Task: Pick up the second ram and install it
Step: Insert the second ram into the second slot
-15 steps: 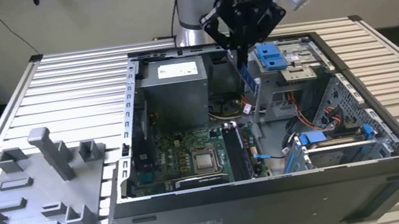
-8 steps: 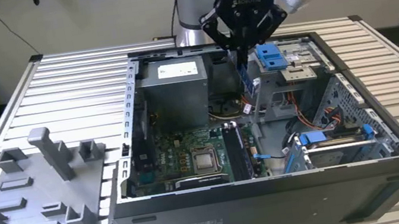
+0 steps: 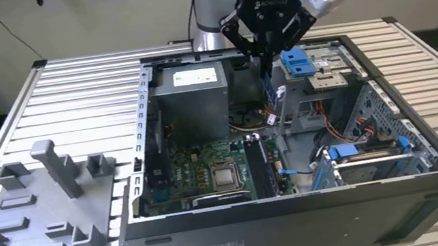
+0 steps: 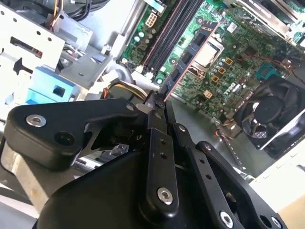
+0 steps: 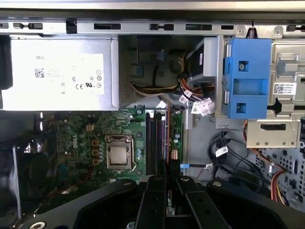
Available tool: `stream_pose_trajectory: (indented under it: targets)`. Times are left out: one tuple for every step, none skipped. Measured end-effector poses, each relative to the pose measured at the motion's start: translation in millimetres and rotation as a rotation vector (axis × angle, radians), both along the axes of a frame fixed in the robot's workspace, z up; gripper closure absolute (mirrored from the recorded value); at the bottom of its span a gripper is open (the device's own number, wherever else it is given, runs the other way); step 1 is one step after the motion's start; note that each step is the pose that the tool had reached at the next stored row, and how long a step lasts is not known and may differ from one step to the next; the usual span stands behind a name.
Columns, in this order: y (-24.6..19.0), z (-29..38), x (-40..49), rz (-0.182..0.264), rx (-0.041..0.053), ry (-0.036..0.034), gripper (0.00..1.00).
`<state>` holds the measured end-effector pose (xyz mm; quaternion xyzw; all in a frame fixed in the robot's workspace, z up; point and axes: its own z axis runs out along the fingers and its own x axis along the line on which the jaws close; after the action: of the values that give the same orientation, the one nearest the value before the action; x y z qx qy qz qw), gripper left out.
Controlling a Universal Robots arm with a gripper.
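Jaws pinch the second ram (image 4: 190, 57), one dark stick, above one open computer case (image 3: 305, 221).

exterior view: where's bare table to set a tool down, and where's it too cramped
Bare slats of the table lie behind the grey fixture tray on the exterior view's left, and beside the case on that view's right. Inside the case it is crowded: cables, drive cage, and the end effector holding the second ram.

one held ram stick (image 4: 190, 53), one processor (image 5: 118, 156), one fan (image 4: 274, 113)
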<state>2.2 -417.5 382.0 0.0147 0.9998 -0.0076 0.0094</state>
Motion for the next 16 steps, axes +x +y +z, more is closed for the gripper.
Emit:
stream_pose_trajectory:
  targets:
    - [-0.6, 0.0, 0.2, 0.000, -0.0002, 0.0021, 0.86]
    - [-1.7, -0.1, 0.7, 0.000, 0.0000, 0.0064, 0.86]
    - [-3.5, -0.4, 1.4, 0.000, 0.0007, 0.0119, 0.86]
    - [-6.0, -0.6, 2.2, 0.000, 0.0021, 0.0172, 0.86]
    - [-8.6, -0.9, 2.9, 0.000, 0.0039, 0.0211, 0.86]
    - [-11.3, -1.3, 3.6, 0.000, 0.0060, 0.0237, 0.86]
    - [-13.9, -1.5, 4.3, 0.000, 0.0078, 0.0255, 0.86]
    - [-16.4, -1.8, 4.8, 0.000, 0.0095, 0.0265, 0.86]
    - [-18.6, -2.0, 5.2, 0.000, 0.0104, 0.0271, 0.86]
    - [-20.4, -2.4, 5.6, 0.000, 0.0116, 0.0274, 0.86]
    - [-21.4, -2.7, 5.9, 0.000, 0.0119, 0.0275, 0.86]
    - [-21.4, -2.9, 5.9, 0.000, 0.0121, 0.0275, 0.86]
    - [-21.5, -2.9, 5.9, 0.000, 0.0119, 0.0276, 0.86]
    - [-21.5, -2.9, 5.9, 0.000, 0.0118, 0.0276, 0.86]
    - [-21.5, -2.9, 6.0, 0.000, 0.0117, 0.0276, 0.86]
    - [-21.5, -3.0, 6.0, 0.000, 0.0118, 0.0276, 0.86]
